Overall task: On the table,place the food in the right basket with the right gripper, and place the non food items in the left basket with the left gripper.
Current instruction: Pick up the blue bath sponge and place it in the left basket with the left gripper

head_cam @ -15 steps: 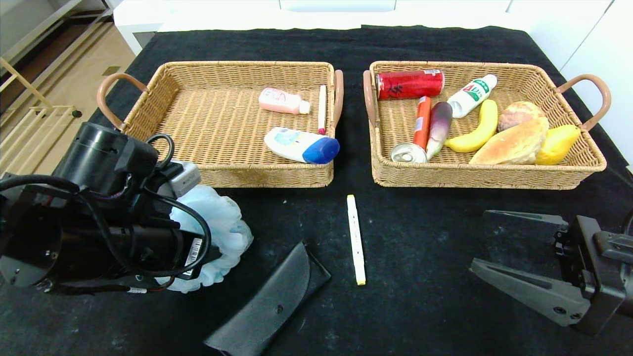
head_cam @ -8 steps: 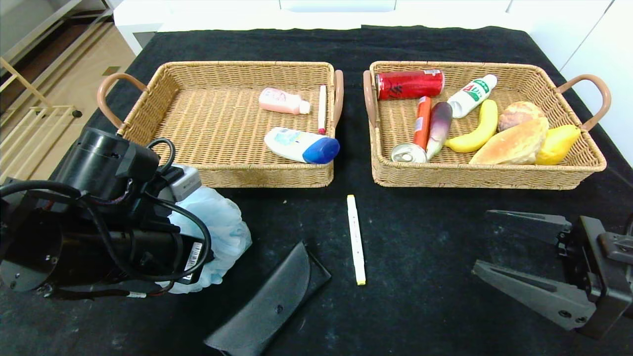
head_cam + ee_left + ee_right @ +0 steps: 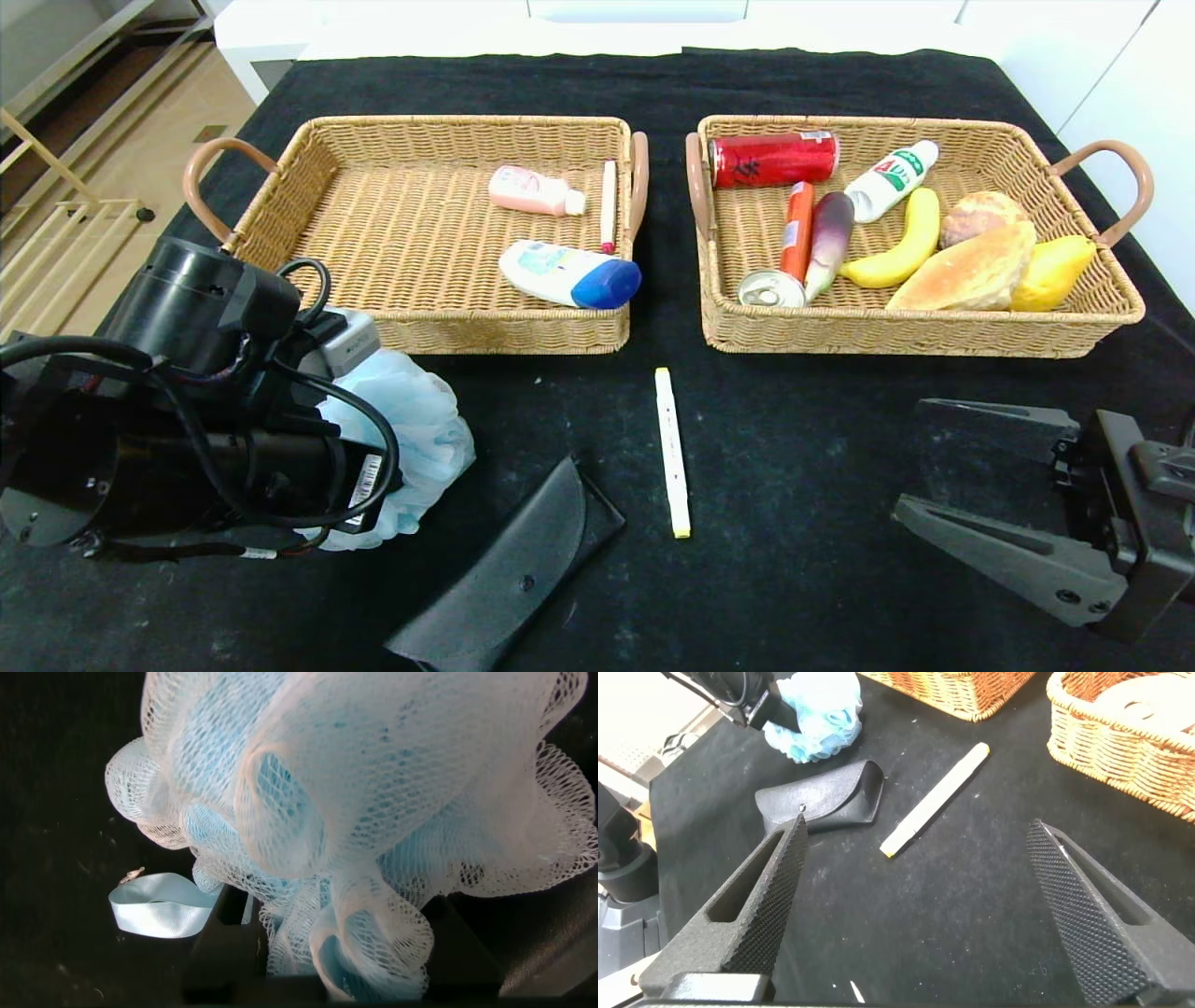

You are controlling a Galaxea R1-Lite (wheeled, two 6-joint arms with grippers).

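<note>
Gripping the bath pouf (image 3: 411, 439) looks like the step in hand: the left gripper (image 3: 327, 952) is down on it just in front of the left basket (image 3: 280, 187), fingers narrowed into the mesh, though whether the hold is firm I cannot tell. Next comes a lift over the basket's near wall. The right gripper (image 3: 990, 485) idles wide open and empty, well off to the side of that basket.

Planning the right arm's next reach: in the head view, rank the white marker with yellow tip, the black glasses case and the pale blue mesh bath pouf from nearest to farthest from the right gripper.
From the open right gripper, hovering low at the table's right:
1. White marker with yellow tip, mid-table, before the baskets.
2. Black glasses case, near edge, left of the marker.
3. Pale blue mesh bath pouf, far left, in the left gripper's fingers.
</note>
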